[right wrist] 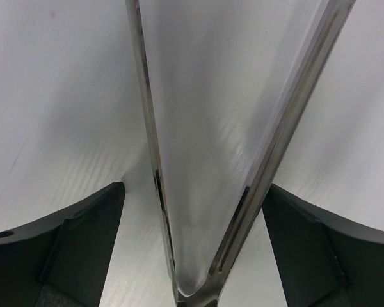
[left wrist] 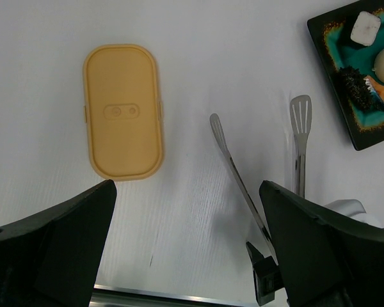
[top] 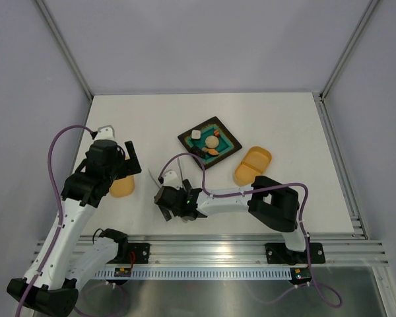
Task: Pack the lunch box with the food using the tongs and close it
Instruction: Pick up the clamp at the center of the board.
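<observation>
The silver tongs [top: 152, 176] lie flat on the table, their V opening away from me. My right gripper [top: 173, 203] is open and straddles their joined end. In the right wrist view both arms of the tongs [right wrist: 147, 128] run between the dark fingers [right wrist: 83, 243], the right one nearly touching. The yellow-orange lunch box [top: 253, 165] sits right of the teal plate [top: 228, 132]. The plate carries the food: a white cube [top: 196, 134], a beige ball [top: 212, 141], an orange slice [top: 213, 152] and a dark piece [left wrist: 353, 82]. My left gripper [top: 127, 164] hangs open and empty.
The matching lid [left wrist: 121, 112] lies flat on the table under my left arm, left of the tongs [left wrist: 230, 160]. The plate [left wrist: 329, 38] shows at the top right of the left wrist view. A metal rail [top: 211, 247] borders the table's near edge.
</observation>
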`<state>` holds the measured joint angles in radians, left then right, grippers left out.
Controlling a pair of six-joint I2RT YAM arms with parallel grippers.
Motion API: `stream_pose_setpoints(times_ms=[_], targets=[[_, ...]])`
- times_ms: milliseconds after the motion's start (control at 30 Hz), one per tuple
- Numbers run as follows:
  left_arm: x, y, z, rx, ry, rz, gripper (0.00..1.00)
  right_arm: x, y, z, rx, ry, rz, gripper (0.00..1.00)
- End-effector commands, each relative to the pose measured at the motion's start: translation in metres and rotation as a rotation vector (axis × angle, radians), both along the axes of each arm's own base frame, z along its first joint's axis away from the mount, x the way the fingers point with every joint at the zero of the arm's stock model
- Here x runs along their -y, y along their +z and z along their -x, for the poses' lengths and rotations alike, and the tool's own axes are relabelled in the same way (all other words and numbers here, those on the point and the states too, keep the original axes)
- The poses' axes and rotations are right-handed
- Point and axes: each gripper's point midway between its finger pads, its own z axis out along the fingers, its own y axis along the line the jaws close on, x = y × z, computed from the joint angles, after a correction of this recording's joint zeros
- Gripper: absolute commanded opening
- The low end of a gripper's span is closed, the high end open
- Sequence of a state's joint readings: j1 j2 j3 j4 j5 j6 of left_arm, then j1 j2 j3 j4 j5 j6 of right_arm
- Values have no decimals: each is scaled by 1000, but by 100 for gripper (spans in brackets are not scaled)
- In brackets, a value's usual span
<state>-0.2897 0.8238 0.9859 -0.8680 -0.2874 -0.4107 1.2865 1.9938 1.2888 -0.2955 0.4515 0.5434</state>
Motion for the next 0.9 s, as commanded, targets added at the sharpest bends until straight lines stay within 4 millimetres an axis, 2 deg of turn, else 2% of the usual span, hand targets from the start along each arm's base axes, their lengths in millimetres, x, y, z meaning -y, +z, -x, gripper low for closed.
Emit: stream_pose_setpoints(times_ms=[0, 133, 267, 467, 567, 600, 700, 733, 833, 867], targets=[[1, 5, -3, 35, -8, 2, 99, -16, 12, -15, 76, -27, -38, 94], [1, 5, -3, 35, -8, 2, 99, -20, 12, -20, 88, -37, -38, 89], [1, 4, -3, 35, -10, 0, 99, -16, 7, -31, 88, -67, -33, 98], [1, 3, -3, 32, -10, -3, 99, -14, 2, -40, 84, -75, -29, 95], [0, 2, -4, 29, -7, -4, 99, -16, 2, -41, 86, -68, -29, 84], [1, 1, -4, 26, -11, -6, 99, -16, 2, -40, 86, -64, -30, 76], [1, 2, -5, 26, -10, -3, 99, -14, 7, -41, 87, -62, -26, 62], [2, 2, -5, 26, -12, -5, 99, -14, 11, -41, 89, -60, -27, 51], [1, 3, -7, 29, -9, -7, 99, -10, 30, -39, 92, -58, -36, 40], [1, 4, -7, 30, -9, -6, 99, -9, 43, -40, 101, -59, -47, 37]])
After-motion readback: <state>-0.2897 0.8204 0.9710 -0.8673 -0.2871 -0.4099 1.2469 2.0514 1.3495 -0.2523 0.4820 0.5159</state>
